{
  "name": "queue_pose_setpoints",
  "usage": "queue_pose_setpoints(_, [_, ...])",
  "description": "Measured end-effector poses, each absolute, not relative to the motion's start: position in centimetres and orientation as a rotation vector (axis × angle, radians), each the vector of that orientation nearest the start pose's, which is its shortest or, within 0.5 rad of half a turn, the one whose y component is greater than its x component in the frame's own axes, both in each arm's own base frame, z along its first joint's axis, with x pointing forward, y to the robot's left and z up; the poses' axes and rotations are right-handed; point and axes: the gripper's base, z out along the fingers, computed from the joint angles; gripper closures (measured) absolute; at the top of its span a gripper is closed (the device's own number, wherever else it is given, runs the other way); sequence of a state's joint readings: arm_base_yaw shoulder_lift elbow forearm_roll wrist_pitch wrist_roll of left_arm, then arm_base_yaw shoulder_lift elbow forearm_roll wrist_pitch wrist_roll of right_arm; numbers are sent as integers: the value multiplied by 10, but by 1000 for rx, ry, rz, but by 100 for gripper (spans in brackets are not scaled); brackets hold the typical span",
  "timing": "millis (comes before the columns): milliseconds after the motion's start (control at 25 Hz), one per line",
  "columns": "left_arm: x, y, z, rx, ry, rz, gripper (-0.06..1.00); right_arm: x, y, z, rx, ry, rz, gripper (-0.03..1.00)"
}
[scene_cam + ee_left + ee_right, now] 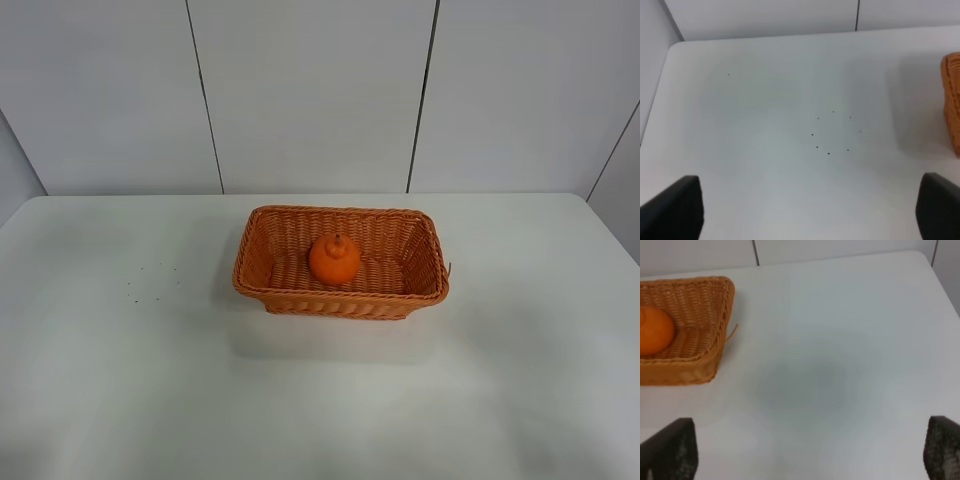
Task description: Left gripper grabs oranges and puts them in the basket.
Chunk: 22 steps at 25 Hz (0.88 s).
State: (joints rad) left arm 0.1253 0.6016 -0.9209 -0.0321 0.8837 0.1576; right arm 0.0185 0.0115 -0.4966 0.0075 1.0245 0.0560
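The orange (pixel 334 259) sits inside the woven orange-brown basket (pixel 262 290) in the middle of the white table, stem knob up. It also shows in the right wrist view (pixel 655 331), inside the basket (pixel 715 347). A corner of the basket shows in the left wrist view (pixel 952 100). My left gripper (pixel 807 207) is open and empty over bare table, left of the basket. My right gripper (pixel 812 450) is open and empty over bare table, right of the basket. Neither arm shows in the exterior high view.
The white table (pixel 120 380) ends at a grey panelled wall (pixel 300 90) behind. A ring of small dark specks (pixel 832 132) marks the table surface left of the basket.
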Motion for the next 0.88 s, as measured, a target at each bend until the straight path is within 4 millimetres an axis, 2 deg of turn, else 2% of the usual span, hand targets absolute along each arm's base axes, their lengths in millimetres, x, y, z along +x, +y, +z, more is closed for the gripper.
queue_pose_setpoints(80, [76,7,382,21,2043,135,-1,-1,1,279,38,2023,56,27])
queue_pose_setpoints(280, [53,4,354,-10,2058,113,0,-1,1,279,38,2023,56,27])
queue_pose_setpoints(640, [37,2,307,-52,2114,84,4,-1,1,279,38,2023,56,27])
queue_pose_setpoints(880, [23,1,290,-50,2095,93,6,-1,1,279,38,2023,56,27])
